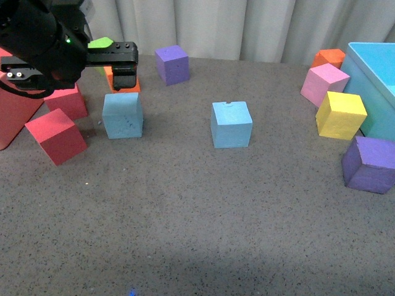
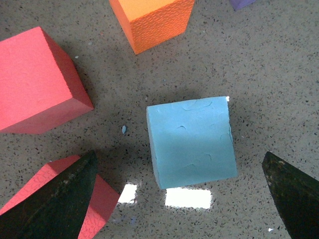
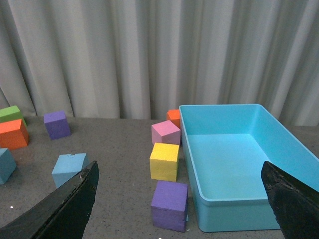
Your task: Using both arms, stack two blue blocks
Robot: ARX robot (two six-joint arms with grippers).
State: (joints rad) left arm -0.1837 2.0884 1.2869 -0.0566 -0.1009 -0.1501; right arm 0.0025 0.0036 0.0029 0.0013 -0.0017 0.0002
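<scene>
**Inspector:** State of the left gripper (image 2: pixel 178 159)?

**Assessor:** Spread wide, holding nothing. The dented blue block (image 2: pixel 192 139) sits on the table (image 1: pixel 185 234) directly below, between the fingers (image 2: pixel 60 199), touching neither.

**Inspector:** Its heading and long axis?

**Assessor:** It is a cube, so it has no long axis. It lies flat, its faces slightly skewed to the finger line.

**Inspector:** The right gripper (image 3: pixel 179 167)?

**Assessor:** Spread wide, empty. The notched blue block (image 1: pixel 231 124) stands apart from both grippers, flat and untouched.

**Inspector:** Counts?

**Assessor:** Two blue blocks, two purple cubes (image 1: pixel 171 64), and two red cubes (image 1: pixel 55 135) beside the left gripper.
</scene>
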